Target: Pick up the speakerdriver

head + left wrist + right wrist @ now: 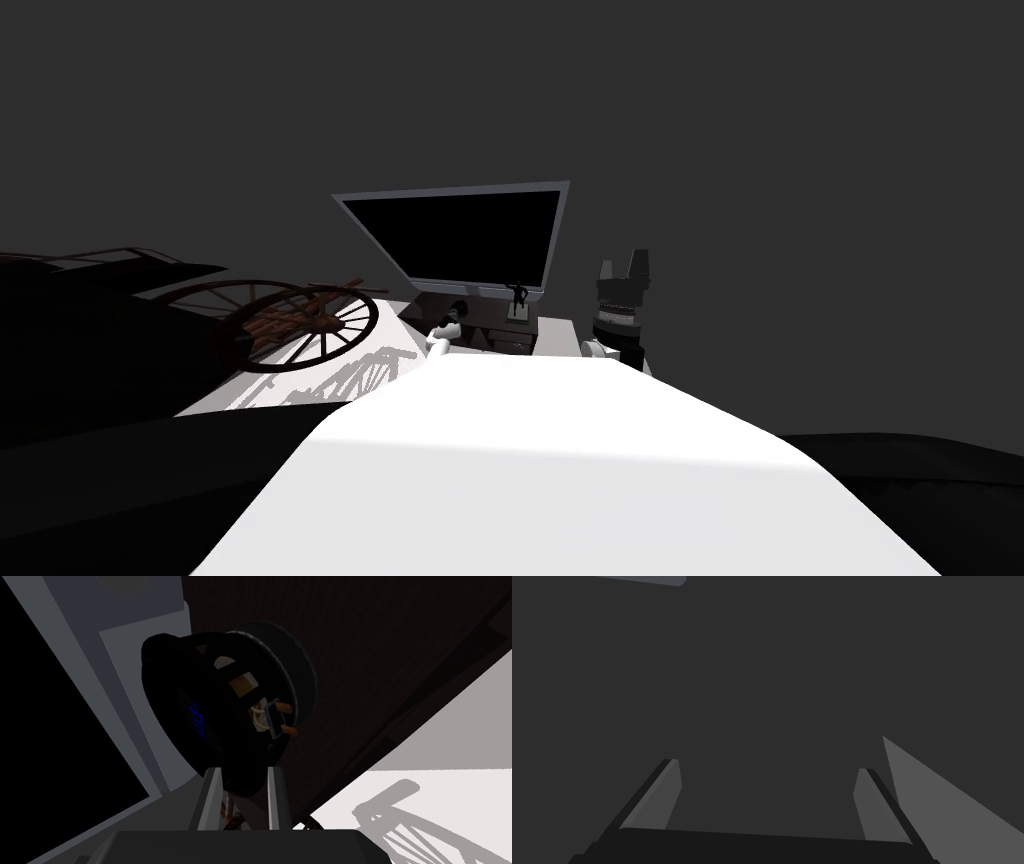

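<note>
My left tool [243,772] is clamped on the black speakerdriver [220,701], centre of its wrist view. My right tool [767,767], right of centre in the head view, has its blades apart.

Wide black screen in a grey frame [455,235] is standing at the back, above the low dark brown counter [505,340]. Small dark figurine [518,297] is standing on the counter, just before the screen's lower edge, toward its right end. Left gripper [455,314] is sitting left of the figurine. Its fingers [212,801] are pressing either side of the black round speaker driver [225,711], with the screen's frame beside the driver and the counter's face behind it. Brown wooden spoked wheel [300,325] is resting left of the counter on the pale floor [225,398]. Right gripper [625,278] is hanging well right of the figurine, fingers standing wide apart.
</note>
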Tool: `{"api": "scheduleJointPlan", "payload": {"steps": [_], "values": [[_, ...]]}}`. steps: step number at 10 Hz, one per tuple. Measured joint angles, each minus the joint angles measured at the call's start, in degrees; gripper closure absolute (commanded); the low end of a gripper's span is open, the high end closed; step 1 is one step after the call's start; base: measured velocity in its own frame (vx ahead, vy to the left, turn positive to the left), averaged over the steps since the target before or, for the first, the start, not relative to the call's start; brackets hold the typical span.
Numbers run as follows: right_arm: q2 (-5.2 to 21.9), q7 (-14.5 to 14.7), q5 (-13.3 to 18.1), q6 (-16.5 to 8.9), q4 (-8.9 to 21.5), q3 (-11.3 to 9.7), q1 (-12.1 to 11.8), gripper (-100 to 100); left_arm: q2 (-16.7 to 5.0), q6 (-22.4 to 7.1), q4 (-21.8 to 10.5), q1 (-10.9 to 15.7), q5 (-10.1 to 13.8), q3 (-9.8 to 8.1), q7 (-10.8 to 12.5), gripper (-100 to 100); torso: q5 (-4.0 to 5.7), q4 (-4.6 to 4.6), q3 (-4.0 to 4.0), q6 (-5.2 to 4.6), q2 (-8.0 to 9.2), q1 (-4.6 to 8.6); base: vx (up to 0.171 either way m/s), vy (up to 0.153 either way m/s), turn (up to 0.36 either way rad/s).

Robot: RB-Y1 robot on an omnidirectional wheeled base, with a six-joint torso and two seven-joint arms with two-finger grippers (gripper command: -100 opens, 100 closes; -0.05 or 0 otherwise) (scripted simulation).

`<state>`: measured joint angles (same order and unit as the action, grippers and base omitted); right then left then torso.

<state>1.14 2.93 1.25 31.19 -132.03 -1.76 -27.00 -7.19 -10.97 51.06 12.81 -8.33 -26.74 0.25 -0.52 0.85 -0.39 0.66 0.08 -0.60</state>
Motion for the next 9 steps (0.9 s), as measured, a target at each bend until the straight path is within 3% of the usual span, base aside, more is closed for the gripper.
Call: {"api": "scheduleJointPlan", "payload": {"steps": [1, 3, 6, 7, 9], "values": [[0.00, 0.00, 0.00, 0.00, 0.00, 0.00, -0.01, 0, 0.22, -1.28, 2.26, -1.94, 1.41, 2.05, 0.05, 100, -0.02, 0.06, -0.04, 0.05, -0.05, 0.03, 0.037, -0.007, 0.058], [0.00, 0.00, 0.00, 0.00, 0.00, 0.00, -0.01, 0, 1.20, -2.96, 5.72, -4.63, 2.48, 4.31, 0.13, 100, 0.00, 0.05, -0.08, 0.03, -0.12, 0.04, 0.049, -0.004, 0.070], [0.00, 0.00, 0.00, 0.00, 0.00, 0.00, 0.00, 0, 1.50, -3.90, 9.63, -6.20, 3.30, 5.66, 0.21, 100, 0.10, -0.08, 0.06, -0.01, 0.03, 0.10, 0.018, 0.000, 0.016], [0.00, 0.00, 0.00, 0.00, 0.00, 0.00, -0.01, 0, 1.67, -4.63, 11.59, -8.16, 4.52, 7.44, 0.24, 100, 0.06, -0.02, 0.03, 0.05, 0.03, 0.10, 0.031, -0.007, 0.063], [0.00, 0.00, 0.00, 0.00, 0.00, 0.00, 0.00, 0, 2.15, -5.63, 14.08, -9.26, 4.92, 8.40, 0.29, 100, 0.14, -0.13, 0.08, -0.01, 0.04, 0.15, 0.030, -0.003, 0.036]]}}
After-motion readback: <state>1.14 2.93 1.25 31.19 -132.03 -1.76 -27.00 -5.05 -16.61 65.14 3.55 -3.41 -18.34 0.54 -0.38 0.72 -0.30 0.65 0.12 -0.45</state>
